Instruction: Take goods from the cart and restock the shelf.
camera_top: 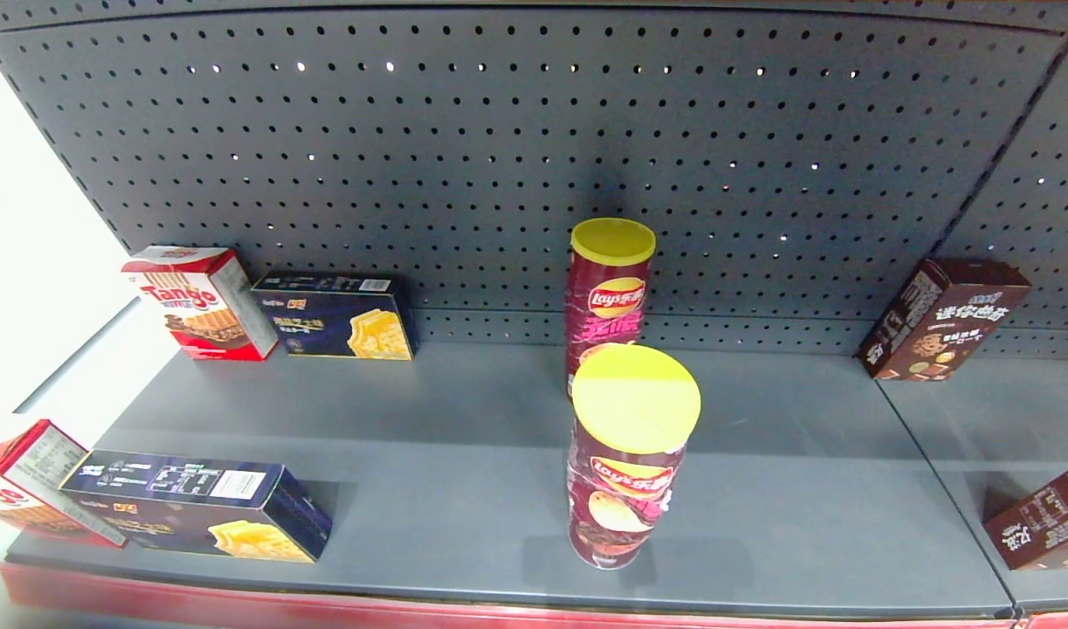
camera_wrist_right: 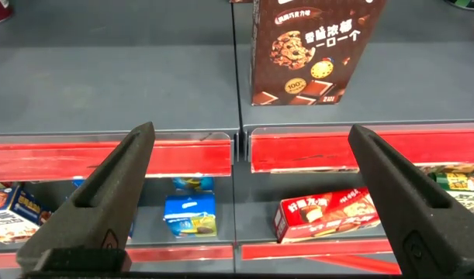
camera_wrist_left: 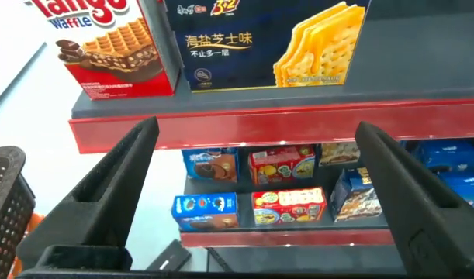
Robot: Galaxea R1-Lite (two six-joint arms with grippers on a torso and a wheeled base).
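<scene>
Two maroon chip cans with yellow lids stand upright mid-shelf, one at the front (camera_top: 628, 463) and one behind it (camera_top: 609, 288). Red waffle boxes (camera_top: 203, 301) and dark blue cracker boxes (camera_top: 337, 314) sit at the left. Brown cookie boxes (camera_top: 940, 316) are at the right. My left gripper (camera_wrist_left: 256, 125) is open and holds nothing, in front of the shelf's red edge below a waffle box (camera_wrist_left: 105, 46) and a cracker box (camera_wrist_left: 268, 43). Open and with nothing in it too, my right gripper (camera_wrist_right: 252, 130) faces a brown cookie box (camera_wrist_right: 314, 50) near the shelf front.
A grey pegboard wall (camera_top: 534, 140) backs the grey shelf (camera_top: 464, 454). Lower shelves hold several small packs (camera_wrist_left: 287, 205) and a red box (camera_wrist_right: 330, 213). A black mesh basket (camera_wrist_left: 5, 201) is at one side of the left wrist view.
</scene>
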